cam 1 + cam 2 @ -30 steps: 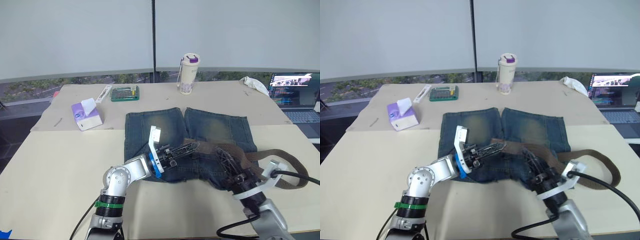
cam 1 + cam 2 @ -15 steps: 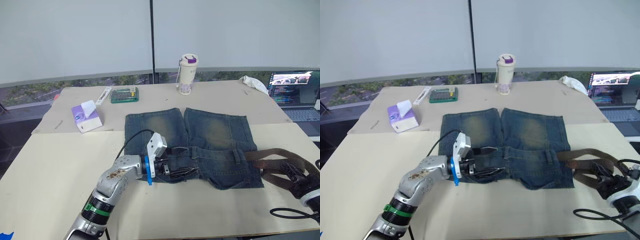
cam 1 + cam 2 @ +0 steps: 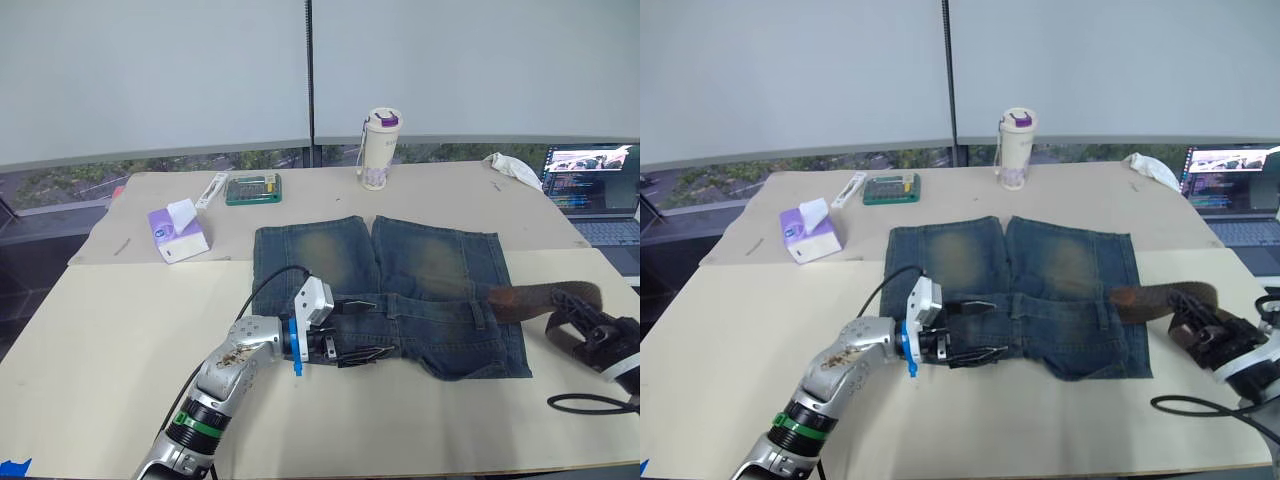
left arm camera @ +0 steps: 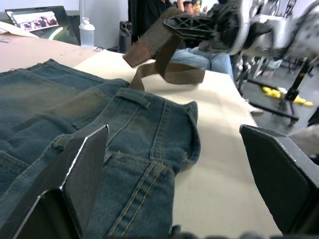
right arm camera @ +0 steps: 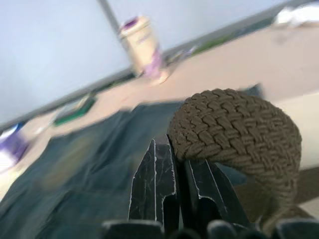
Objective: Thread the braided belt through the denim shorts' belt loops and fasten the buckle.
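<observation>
Right hand (image 3: 575,322) clamps braided belt (image 3: 540,297); left hand (image 3: 362,330) wide over denim shorts (image 3: 400,290).

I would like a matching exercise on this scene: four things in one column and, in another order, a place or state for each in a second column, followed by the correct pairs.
Things:
1. braided belt
2. left pincer
3. tissue box
4. laptop

Places or states:
A. on the table's right edge, screen lit
B. open, over the denim shorts' waistband
C. held in the right pincer, to the right of the shorts
D. purple, to the left of the shorts

Pairs: 1-C, 2-B, 3-D, 4-A
</observation>
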### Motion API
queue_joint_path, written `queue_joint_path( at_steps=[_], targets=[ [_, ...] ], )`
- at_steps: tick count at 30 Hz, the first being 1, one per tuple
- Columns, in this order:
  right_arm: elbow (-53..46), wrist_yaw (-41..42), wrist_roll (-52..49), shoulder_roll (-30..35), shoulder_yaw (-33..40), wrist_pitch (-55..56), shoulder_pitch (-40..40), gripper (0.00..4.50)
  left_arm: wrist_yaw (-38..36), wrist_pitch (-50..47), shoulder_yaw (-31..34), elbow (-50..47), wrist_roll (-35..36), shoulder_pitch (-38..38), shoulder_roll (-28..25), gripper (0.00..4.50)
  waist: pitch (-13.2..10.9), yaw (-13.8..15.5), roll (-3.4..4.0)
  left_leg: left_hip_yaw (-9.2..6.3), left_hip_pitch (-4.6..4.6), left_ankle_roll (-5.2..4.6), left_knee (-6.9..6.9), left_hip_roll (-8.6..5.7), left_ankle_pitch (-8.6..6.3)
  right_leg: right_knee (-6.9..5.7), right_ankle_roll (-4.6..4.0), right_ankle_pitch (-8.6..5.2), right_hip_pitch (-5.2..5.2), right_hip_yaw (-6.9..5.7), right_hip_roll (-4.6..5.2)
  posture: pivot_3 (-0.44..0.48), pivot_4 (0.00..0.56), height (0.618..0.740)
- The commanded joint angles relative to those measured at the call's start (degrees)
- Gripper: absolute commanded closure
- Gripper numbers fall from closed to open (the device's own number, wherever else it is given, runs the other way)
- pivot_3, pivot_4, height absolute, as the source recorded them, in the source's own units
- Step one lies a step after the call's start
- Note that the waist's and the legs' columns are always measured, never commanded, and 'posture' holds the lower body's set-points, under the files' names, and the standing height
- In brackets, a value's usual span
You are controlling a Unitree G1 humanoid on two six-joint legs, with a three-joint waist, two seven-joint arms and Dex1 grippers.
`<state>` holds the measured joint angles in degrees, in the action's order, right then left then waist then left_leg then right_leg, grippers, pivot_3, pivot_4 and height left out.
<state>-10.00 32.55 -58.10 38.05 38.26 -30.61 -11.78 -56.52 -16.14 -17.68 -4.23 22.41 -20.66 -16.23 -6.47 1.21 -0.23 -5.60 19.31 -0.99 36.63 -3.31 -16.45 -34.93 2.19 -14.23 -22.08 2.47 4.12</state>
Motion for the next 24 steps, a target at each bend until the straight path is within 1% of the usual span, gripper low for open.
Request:
queue_joint_path(
  at_steps=[1,6,10,16,20,24],
  targets=[
    [-0.1,0.0,3.9,-0.1,-0.7,1.0,0.2,4.5,-0.5,2.8,0.3,-0.4,-1.3,-2.3,0.5,0.02,0.0,-0.1,0.01,0.03,0.0,-0.01,0.0,-0.01,-0.01,0.0,0.0,0.0,0.0,0.03,0.02,0.0,0.15,0.74],
    [2.1,-0.9,6.6,-1.4,-1.2,1.5,2.0,4.5,-0.9,7.2,-0.7,-0.5,-5.7,-4.9,-0.5,0.02,0.0,-0.2,0.01,0.02,-0.01,-0.01,0.01,-0.01,-0.01,-0.02,0.01,0.0,-0.01,0.01,-0.02,0.0,0.15,0.74],
    [2.1,0.5,7.4,-1.4,-2.0,0.1,2.3,4.5,-0.1,4.6,0.5,-2.2,-3.7,-6.6,0.2,0.02,0.0,-0.2,0.03,0.01,-0.01,-0.01,0.01,0.0,-0.01,-0.03,0.01,0.0,-0.01,0.0,-0.01,0.0,0.15,0.74],
    [3.7,1.2,9.3,-0.5,-3.2,-0.4,3.9,4.5,-0.2,3.6,0.2,-3.0,-3.5,-6.5,0.1,0.02,0.0,-0.4,0.03,0.01,-0.02,-0.02,0.02,0.0,-0.01,-0.04,0.02,0.0,-0.01,-0.01,-0.04,0.0,0.15,0.74],
    [5.3,2.3,11.7,0.3,-7.1,-1.9,6.3,4.5,0.7,2.4,0.0,-3.2,-3.2,-6.6,1.2,0.02,0.0,-0.5,0.03,0.02,-0.03,-0.02,0.03,0.0,-0.01,-0.05,0.01,0.0,-0.01,0.0,-0.04,0.0,0.15,0.74],
    [7.2,2.2,13.9,-0.3,-11.5,-3.9,9.3,4.5,0.4,1.9,-0.4,-2.0,-3.1,-6.7,2.3,0.02,0.0,-0.5,0.04,0.01,-0.04,-0.02,0.04,0.01,-0.01,-0.06,0.01,0.0,-0.01,-0.01,-0.07,0.0,0.15,0.74]
  ],
)
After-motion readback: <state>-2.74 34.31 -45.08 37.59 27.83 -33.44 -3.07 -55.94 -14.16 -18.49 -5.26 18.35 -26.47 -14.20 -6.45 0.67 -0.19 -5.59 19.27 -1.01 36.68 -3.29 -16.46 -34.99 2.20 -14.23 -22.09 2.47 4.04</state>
